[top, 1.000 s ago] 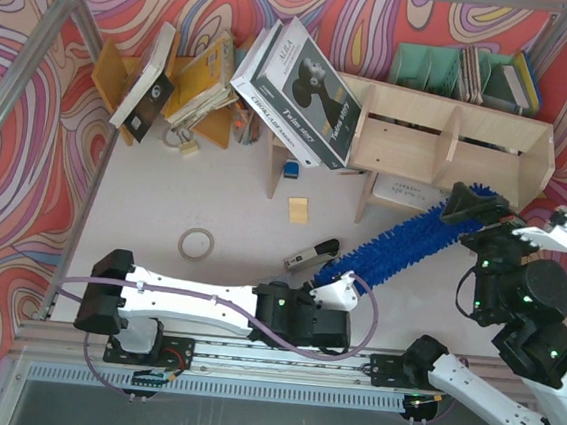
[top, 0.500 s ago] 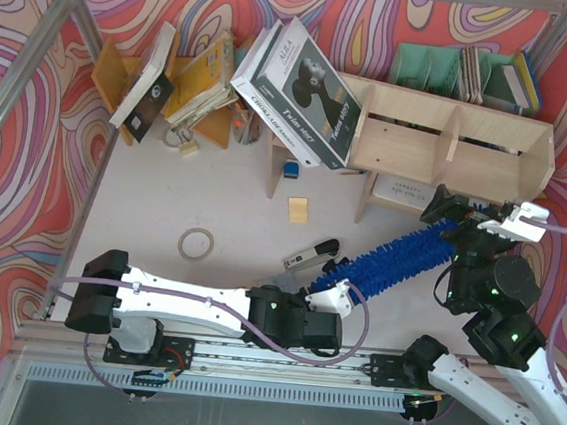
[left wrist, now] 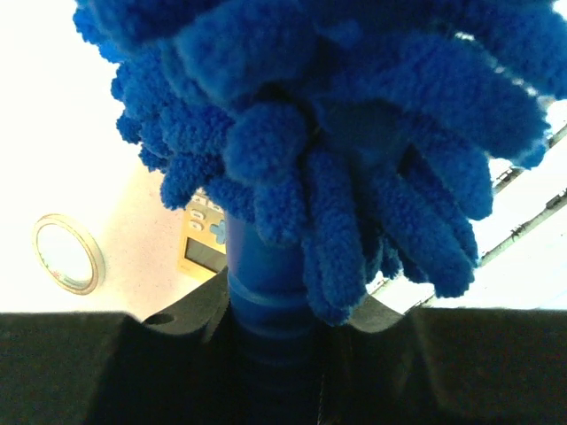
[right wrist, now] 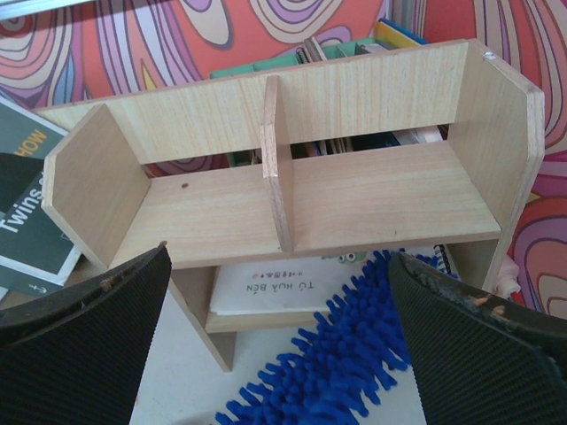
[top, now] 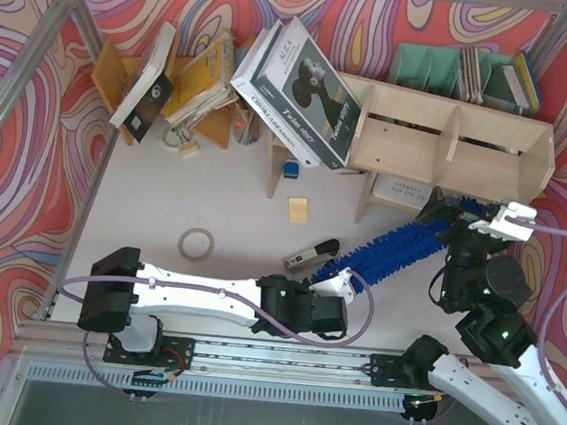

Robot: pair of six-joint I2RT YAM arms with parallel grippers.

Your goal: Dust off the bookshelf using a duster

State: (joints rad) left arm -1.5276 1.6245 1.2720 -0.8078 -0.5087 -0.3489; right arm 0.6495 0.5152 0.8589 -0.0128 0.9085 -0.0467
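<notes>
The bright-blue fluffy duster (top: 401, 244) runs slanting from the table's near middle up to the foot of the pale plywood bookshelf (top: 451, 138). My left gripper (top: 342, 283) is shut on its slim blue handle (left wrist: 266, 283), and the fluffy head (left wrist: 337, 133) fills that wrist view. My right gripper (top: 469, 215) hangs open above the duster's far tip, its black ribbed fingers (right wrist: 80, 345) wide apart on either side of the blue pile (right wrist: 354, 363). In the right wrist view the bookshelf (right wrist: 354, 195) stands just ahead, its compartments showing bare board.
A large black-and-white book (top: 301, 79) leans on the shelf's left end. An orange-brown rack (top: 190, 83) with books stands at the back left, green file holders (top: 438, 67) behind the shelf. A tape roll (top: 197, 243), stapler (top: 309, 255) and yellow note (top: 298, 209) lie nearby. A white booklet (right wrist: 292, 283) lies under the shelf.
My right arm has moved left, its open gripper now over the duster's tip by the shelf. The duster has swung slightly, and its tip now lies by the shelf's foot. The left grip is unchanged.
</notes>
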